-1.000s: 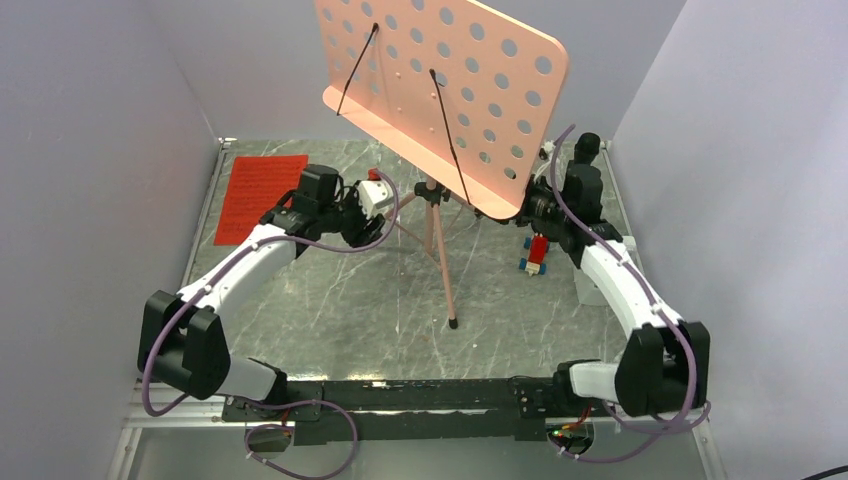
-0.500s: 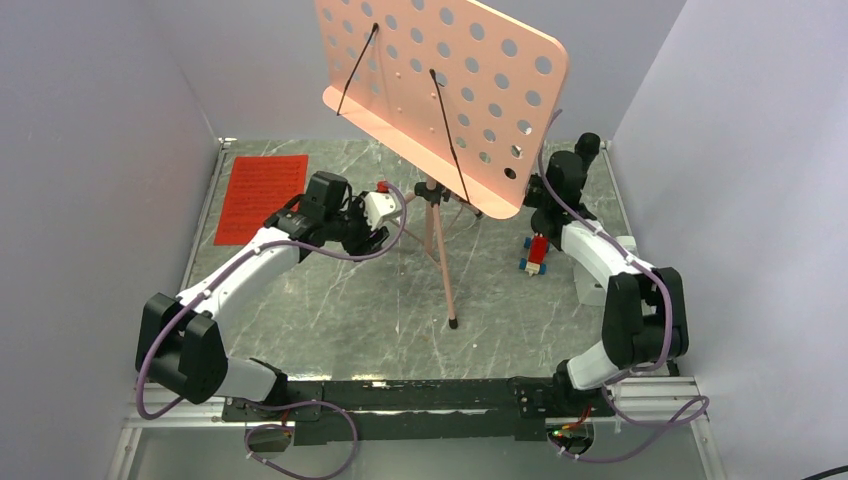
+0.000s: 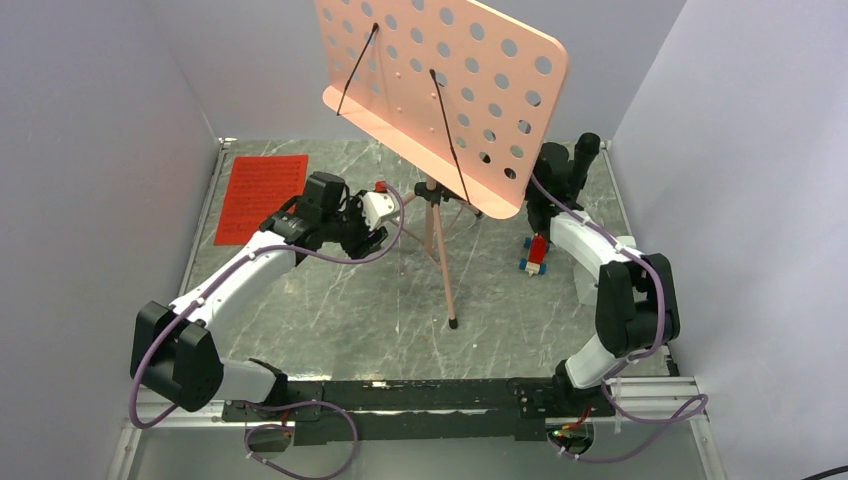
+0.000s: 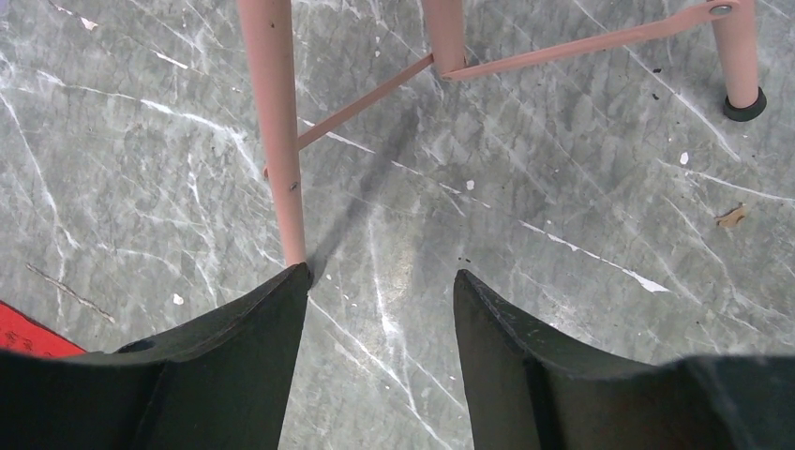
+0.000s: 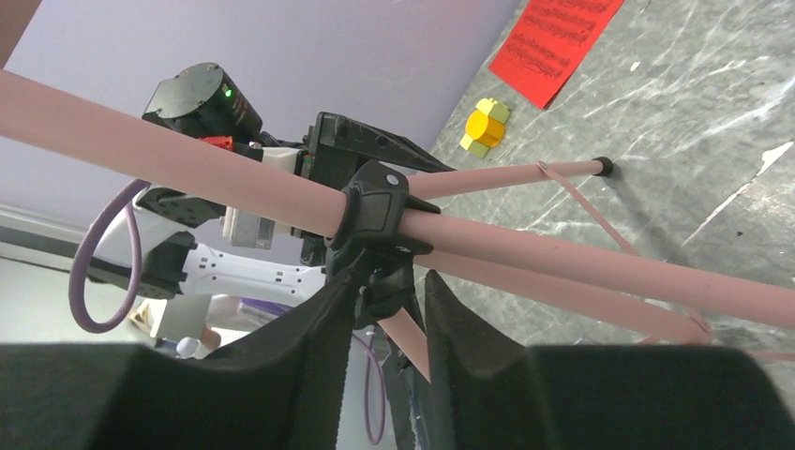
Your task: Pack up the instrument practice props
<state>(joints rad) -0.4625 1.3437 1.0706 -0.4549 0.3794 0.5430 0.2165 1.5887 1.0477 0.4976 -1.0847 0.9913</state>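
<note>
The pink music stand (image 3: 440,75) stands mid-table on tripod legs (image 3: 443,275), its perforated desk tilted. My left gripper (image 3: 372,238) is open and empty, low over the table beside the left leg (image 4: 278,141), which stands clear of my left fingertip (image 4: 298,274). My right gripper (image 5: 389,272) is behind the desk's lower right corner, narrowly closed round the black clamp knob (image 5: 380,281) under the stand's hub (image 5: 380,206). The red sheet-music page (image 3: 262,195) lies flat at the far left and shows in the right wrist view (image 5: 553,42). A white object (image 3: 588,288), perhaps the metronome, is partly hidden behind my right arm.
A red and blue toy block cluster (image 3: 537,252) lies right of the stand by my right arm. A yellow block (image 5: 486,127) sits near a stand foot. The small red piece (image 3: 381,185) is part of my left gripper. Grey walls close in on left, back and right.
My right arm has folded, its elbow moving back and to the left and its wrist rising behind the desk's corner. My left gripper has barely moved. The stand has not moved.
</note>
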